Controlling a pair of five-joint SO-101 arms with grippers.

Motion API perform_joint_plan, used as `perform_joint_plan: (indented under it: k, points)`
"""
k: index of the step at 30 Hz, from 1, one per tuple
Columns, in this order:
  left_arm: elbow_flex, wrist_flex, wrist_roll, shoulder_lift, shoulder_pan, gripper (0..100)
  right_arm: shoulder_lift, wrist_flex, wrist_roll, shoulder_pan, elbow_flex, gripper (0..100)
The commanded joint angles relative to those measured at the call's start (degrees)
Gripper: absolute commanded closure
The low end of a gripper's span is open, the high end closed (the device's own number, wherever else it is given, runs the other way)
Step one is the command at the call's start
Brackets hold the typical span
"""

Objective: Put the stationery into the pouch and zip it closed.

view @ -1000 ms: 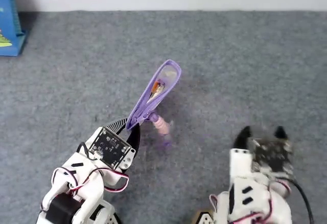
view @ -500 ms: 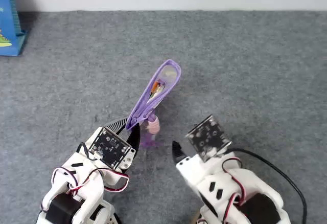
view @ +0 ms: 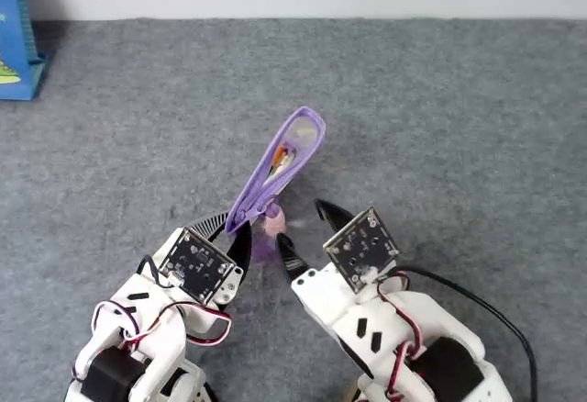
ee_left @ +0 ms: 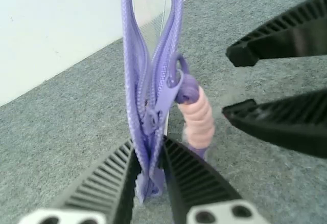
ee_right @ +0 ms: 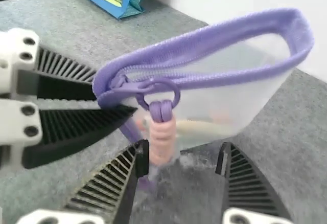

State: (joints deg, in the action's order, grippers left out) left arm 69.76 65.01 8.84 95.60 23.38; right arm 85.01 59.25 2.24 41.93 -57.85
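Here, the left gripper point(view: 237, 235) pinches the near end of the purple pouch point(view: 286, 152), which stands on edge on the grey table point(view: 440, 99) (zip open, stationery inside). The right gripper point(view: 299, 222) gapes beside the pink zipper charm point(ee_right: 161, 142).

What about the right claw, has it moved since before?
Yes. The right gripper swung left, ending beside the pouch, which stayed put.

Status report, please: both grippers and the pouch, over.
Left gripper shut on pouch end. Right gripper open, pink zip charm just in front of its jaws. Pouch upright, zip open, stationery inside.
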Motion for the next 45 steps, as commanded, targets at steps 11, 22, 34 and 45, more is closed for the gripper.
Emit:
perform_joint_plan:
  k: [11, 22, 34, 45]
  points:
    - [-1.54, -0.62, -0.62, 0.09, -0.7, 99, -11.82, -9.36, -0.97, 3.03, 0.26, 77.4]
    - [-1.45, -0.44, -0.62, 0.09, -0.7, 99, -9.1, -11.91, 0.79, -0.04, 0.53, 98.3]
    - [-1.36, -0.35, -0.62, 0.09, -0.7, 99, -6.29, -13.85, 6.77, -17.54, 0.53, 99.1]
    - [-1.36, -0.35, -0.7, 0.09, -0.7, 99, -6.46, -21.85, 8.35, -25.01, 0.53, 99.1]
